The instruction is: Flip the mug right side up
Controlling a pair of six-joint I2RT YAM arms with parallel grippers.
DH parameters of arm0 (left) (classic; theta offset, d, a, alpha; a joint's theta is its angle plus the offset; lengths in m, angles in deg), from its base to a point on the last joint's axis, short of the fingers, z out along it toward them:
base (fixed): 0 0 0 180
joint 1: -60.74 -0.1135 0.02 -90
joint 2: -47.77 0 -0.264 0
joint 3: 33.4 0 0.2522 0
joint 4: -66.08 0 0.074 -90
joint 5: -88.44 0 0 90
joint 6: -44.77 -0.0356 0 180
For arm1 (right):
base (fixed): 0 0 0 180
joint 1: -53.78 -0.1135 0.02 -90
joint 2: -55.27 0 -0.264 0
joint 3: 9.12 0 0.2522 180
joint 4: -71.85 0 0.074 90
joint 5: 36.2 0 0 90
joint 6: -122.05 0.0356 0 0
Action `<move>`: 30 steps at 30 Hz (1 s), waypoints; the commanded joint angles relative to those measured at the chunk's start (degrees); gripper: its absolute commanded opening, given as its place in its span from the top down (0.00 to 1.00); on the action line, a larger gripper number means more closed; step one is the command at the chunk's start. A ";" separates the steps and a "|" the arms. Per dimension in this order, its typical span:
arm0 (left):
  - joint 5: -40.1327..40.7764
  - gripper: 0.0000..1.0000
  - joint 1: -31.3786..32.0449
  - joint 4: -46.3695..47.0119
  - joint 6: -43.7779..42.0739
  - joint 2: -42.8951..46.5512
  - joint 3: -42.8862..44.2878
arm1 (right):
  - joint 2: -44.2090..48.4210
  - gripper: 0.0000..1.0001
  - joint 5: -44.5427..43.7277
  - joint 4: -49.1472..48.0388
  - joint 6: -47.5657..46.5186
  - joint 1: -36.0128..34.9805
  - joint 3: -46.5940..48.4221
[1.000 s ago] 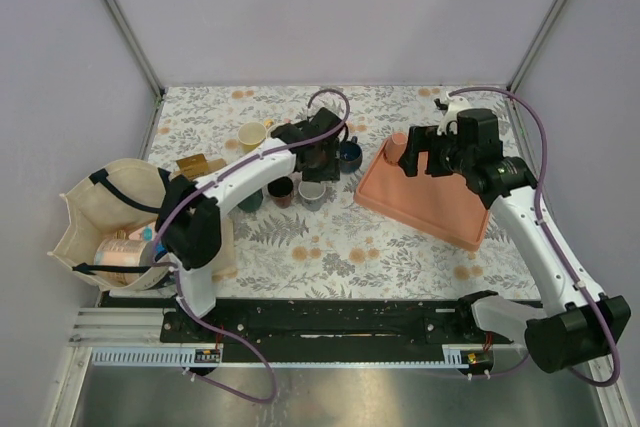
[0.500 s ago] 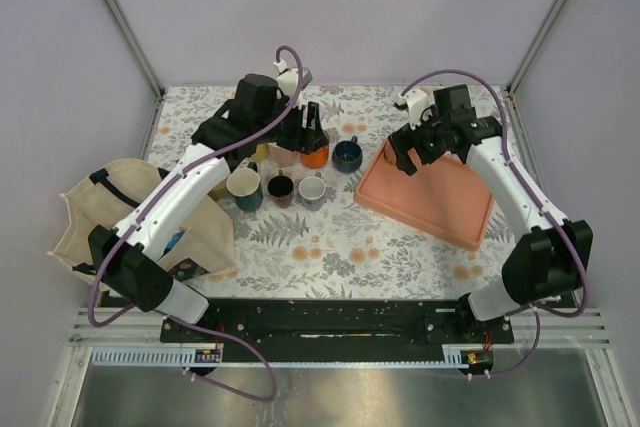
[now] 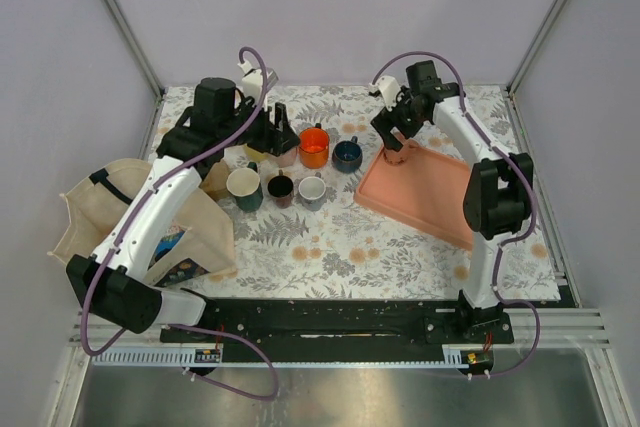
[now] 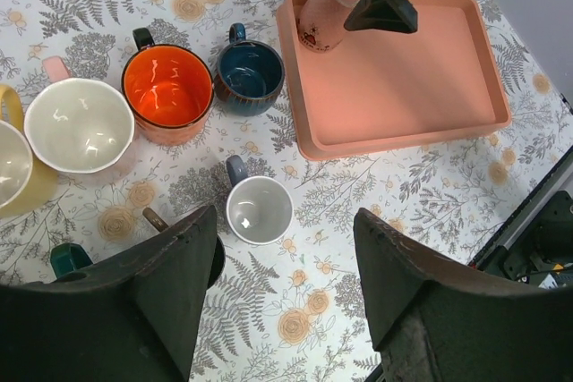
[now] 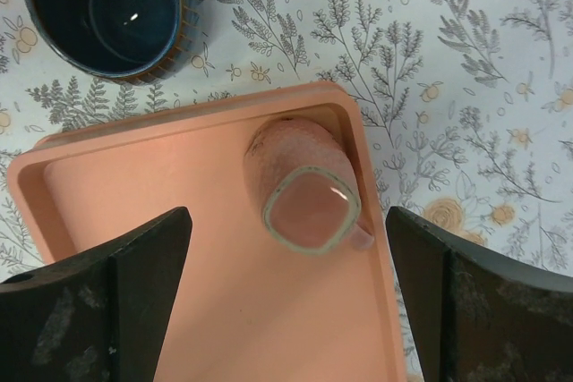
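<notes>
Bench (image 3: 330,247): floral cloth; pale lilac walls, metal corner posts. Tray (image 5: 206,176): matte salmon, rounded rim. Mug (image 5: 300,176): speckled pink, base up, in tray corner directly below right end effector (image 5: 286,217); fingers spread wide, not touching. Left end effector (image 4: 285,221): spread, empty, tilted well off vertical above small white cup (image 4: 259,210).

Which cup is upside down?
The pink mug in the corner of the peach tray. Its flat bottom faces up, while the orange mug, the blue mug and the rest show open mouths.
</notes>
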 commanded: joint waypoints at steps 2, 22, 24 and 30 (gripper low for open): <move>-3.41 0.34 -1.87 3.26 0.79 2.37 -1.14 | -3.97 0.01 -0.41 3.52 -0.17 0.36 5.15; -7.45 0.37 -3.98 5.99 5.54 0.96 -2.28 | -6.35 0.36 -3.93 6.42 4.13 0.36 1.81; -7.28 0.38 -3.98 5.99 5.46 1.14 -2.54 | -5.91 0.40 -3.32 8.08 6.15 0.27 2.07; -7.46 0.38 -3.98 6.69 5.72 1.05 -3.34 | -0.56 0.55 -0.24 10.11 14.50 0.36 -4.50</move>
